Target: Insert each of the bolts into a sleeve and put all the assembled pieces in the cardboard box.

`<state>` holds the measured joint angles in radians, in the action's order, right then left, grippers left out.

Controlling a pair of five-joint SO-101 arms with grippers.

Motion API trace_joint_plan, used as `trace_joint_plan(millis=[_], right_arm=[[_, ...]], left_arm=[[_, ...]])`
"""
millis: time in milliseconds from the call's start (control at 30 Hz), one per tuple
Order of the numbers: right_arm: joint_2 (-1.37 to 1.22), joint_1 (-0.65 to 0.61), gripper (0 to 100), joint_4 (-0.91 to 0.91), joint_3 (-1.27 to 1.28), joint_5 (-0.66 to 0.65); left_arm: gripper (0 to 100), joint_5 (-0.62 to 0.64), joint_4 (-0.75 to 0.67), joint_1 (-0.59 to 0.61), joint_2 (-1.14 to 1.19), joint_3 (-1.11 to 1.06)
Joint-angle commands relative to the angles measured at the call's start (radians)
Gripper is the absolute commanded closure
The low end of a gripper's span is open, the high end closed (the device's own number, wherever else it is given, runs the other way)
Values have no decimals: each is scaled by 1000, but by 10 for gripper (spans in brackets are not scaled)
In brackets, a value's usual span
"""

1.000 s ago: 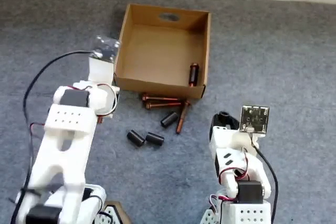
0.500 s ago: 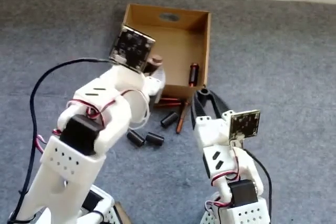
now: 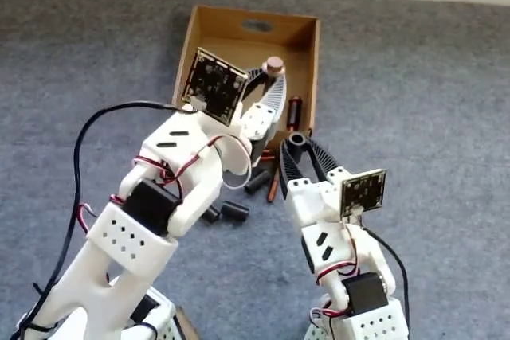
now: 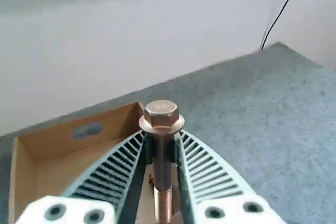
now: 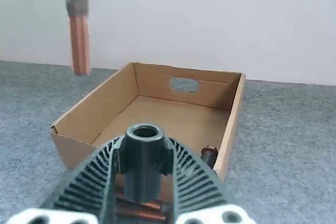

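Note:
My left gripper point(image 3: 269, 79) is shut on a copper bolt point(image 3: 273, 64), held upright, head up, above the front of the cardboard box point(image 3: 209, 60). In the left wrist view the bolt point(image 4: 161, 129) stands between the fingers point(image 4: 118, 166). My right gripper point(image 3: 300, 151) is shut on a black sleeve point(image 3: 297, 142), open end up, just in front of the box's front wall. The right wrist view shows that sleeve point(image 5: 143, 157) and the bolt's shank point(image 5: 79, 40) hanging farther off over the box point(image 5: 110, 111). One assembled piece point(image 3: 295, 111) lies in the box.
Loose copper bolts point(image 3: 273, 183) lie on the grey carpet in front of the box, partly hidden by the arms. Black sleeves point(image 3: 235, 212) point(image 3: 256, 181) lie near them. Open carpet point(image 3: 430, 117) spreads to the right of the box.
The left arm swung from beside the box's left wall up and right, carrying the bolt over the box front. The right arm rose and came forward with the sleeve.

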<state>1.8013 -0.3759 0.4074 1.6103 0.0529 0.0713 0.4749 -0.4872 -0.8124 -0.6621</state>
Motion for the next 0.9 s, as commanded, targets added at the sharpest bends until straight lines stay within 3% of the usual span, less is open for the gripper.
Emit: trace_joint_plan(millis=[0,100,333,867], right_arm=[[-1,-7,993,-24,-12,3],[-1,-7,993,-24,-10,3],[-1,-5,993,-24,-10,3],[-1,-4,993,-24,-10,3]], left_arm=[[990,150,-106,-7,-25,-22],[989,236,-152,-10,-25,-51],[990,242,-273,-13,-24,-111],[990,242,-272,-133,-22,-148]])
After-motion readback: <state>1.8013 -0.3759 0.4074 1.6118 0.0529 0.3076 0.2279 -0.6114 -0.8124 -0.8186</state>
